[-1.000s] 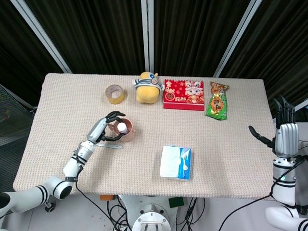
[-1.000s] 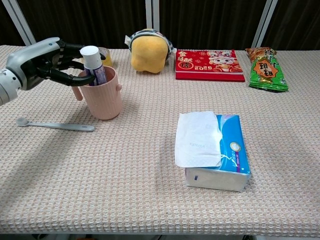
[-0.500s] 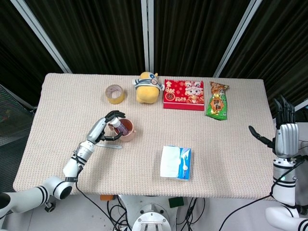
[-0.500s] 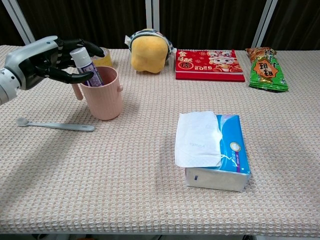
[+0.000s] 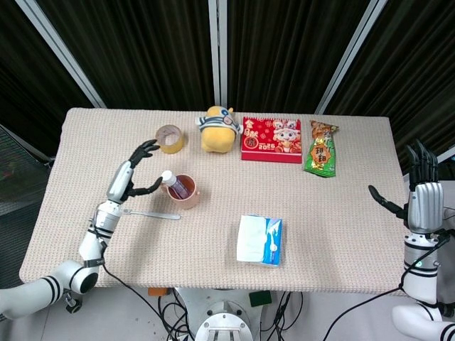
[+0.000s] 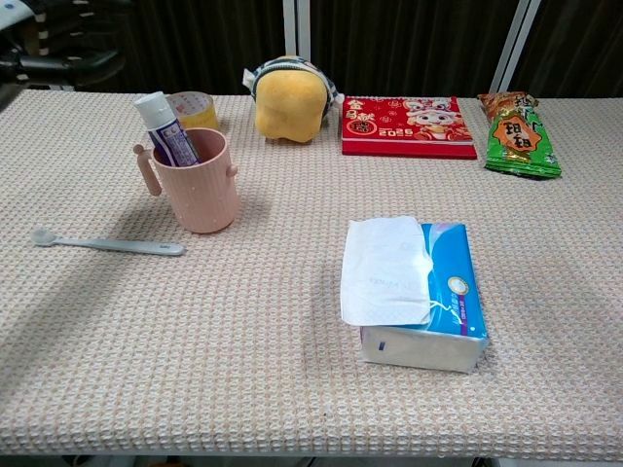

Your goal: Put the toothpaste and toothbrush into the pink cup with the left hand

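I see the table [image 5: 341, 213] with the pink cup [image 6: 198, 185] near its left side, the toothpaste [image 6: 167, 128] already standing tilted inside it. My left hand [image 5: 134, 172] hovers just left of the cup, fingers spread and holding nothing; my right hand [image 5: 421, 190], also empty with fingers apart, is far off at the right edge. The toothbrush [image 5: 151, 213] lies flat on the cloth just in front of the cup, its long axis running left to right, just toward me from the left hand, so I judge that hand must come down and toward me.

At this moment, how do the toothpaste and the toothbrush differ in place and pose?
The toothpaste stands tilted inside the pink cup, cap end up; the toothbrush lies flat on the table, outside the cup. The toothpaste is a stubby white and purple tube; the toothbrush is thin and pale grey. Neither is held by a hand.
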Available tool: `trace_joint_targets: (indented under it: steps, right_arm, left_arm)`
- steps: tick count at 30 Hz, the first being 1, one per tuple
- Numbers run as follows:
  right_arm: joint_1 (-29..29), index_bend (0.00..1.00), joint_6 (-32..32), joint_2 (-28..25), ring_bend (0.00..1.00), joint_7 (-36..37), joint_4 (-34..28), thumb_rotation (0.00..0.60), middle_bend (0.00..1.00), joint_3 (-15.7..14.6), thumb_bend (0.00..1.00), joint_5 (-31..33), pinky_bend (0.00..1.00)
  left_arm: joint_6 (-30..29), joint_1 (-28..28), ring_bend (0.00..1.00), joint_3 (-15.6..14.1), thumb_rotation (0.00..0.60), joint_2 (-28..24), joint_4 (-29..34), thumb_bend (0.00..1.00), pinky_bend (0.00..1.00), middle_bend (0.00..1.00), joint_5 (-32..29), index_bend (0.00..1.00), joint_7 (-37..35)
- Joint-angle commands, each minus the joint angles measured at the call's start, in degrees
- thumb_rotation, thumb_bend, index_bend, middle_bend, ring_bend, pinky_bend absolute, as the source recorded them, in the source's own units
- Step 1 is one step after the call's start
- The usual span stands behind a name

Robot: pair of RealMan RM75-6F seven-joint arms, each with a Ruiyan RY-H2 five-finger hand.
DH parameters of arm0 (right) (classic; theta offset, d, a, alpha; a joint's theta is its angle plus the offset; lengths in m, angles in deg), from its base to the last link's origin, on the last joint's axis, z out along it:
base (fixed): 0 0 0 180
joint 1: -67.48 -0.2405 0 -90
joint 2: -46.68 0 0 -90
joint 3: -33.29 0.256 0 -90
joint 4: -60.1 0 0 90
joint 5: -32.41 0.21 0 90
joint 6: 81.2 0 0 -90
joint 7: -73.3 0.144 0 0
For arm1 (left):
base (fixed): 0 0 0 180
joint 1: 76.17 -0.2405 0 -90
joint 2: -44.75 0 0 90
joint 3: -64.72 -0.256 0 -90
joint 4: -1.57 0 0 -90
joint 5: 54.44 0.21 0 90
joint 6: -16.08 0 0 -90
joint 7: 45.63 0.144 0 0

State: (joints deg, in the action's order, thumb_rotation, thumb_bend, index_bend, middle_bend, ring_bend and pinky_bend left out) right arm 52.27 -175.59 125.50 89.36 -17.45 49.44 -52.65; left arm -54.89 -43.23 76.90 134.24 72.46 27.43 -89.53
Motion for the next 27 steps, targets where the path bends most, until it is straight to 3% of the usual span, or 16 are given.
trace_joint_targets:
  steps: [1, 4, 6, 11, 13, 20, 27]
  right_arm:
    - [0.0, 0.00, -0.1, 0.0, 0.00, 0.0, -0.1, 0.600, 0.00, 0.0, 0.39, 0.0, 0.00]
    - [0.1, 0.00, -0.3, -0.2, 0.00, 0.1, -0.2, 0.600, 0.00, 0.1, 0.39, 0.0, 0.00]
    - [0.2, 0.00, -0.5, -0.4, 0.00, 0.1, -0.3, 0.600, 0.00, 0.2, 0.39, -0.1, 0.00]
    - [0.3, 0.00, -1.1, -0.7, 0.00, 0.0, -0.9, 0.600, 0.00, 0.5, 0.39, -0.1, 0.00]
    - [0.4, 0.00, -1.3, -0.7, 0.00, -0.2, -1.1, 0.600, 0.00, 0.6, 0.39, -0.1, 0.00]
    - [0.5, 0.00, -1.5, -0.6, 0.00, -1.4, -2.0, 0.600, 0.00, 0.3, 0.39, -0.4, 0.00]
    - [0.8, 0.00, -2.4, -1.2, 0.00, -2.2, -3.6, 0.600, 0.00, 0.2, 0.42, -1.1, 0.00]
  left_arm:
    - [-2.4, -2.2, 0.06, 0.1, 0.501, -3.2, 1.6, 0.30, 0.20, 0.08, 0.0, 0.17, 2.7]
    - [-3.6, -4.4, 0.06, -2.0, 0.554, -6.3, 2.4, 0.30, 0.20, 0.09, 0.8, 0.17, 6.1]
    - [-1.7, -5.8, 0.07, -5.0, 0.589, -9.3, 3.5, 0.30, 0.21, 0.13, 1.5, 0.18, 8.1]
    - [3.3, -8.0, 0.07, -12.4, 0.600, -13.7, 4.4, 0.30, 0.21, 0.15, 3.9, 0.20, 15.4]
    - [4.2, -8.6, 0.08, -13.7, 0.600, -14.2, 5.2, 0.30, 0.21, 0.15, 3.8, 0.22, 19.1]
    - [4.8, -8.7, 0.09, -14.5, 0.600, -14.1, 11.9, 0.30, 0.21, 0.15, 4.2, 0.30, 33.9]
    - [8.8, -5.8, 0.09, -13.0, 0.599, -11.2, 13.7, 0.30, 0.21, 0.15, 3.5, 0.35, 40.7]
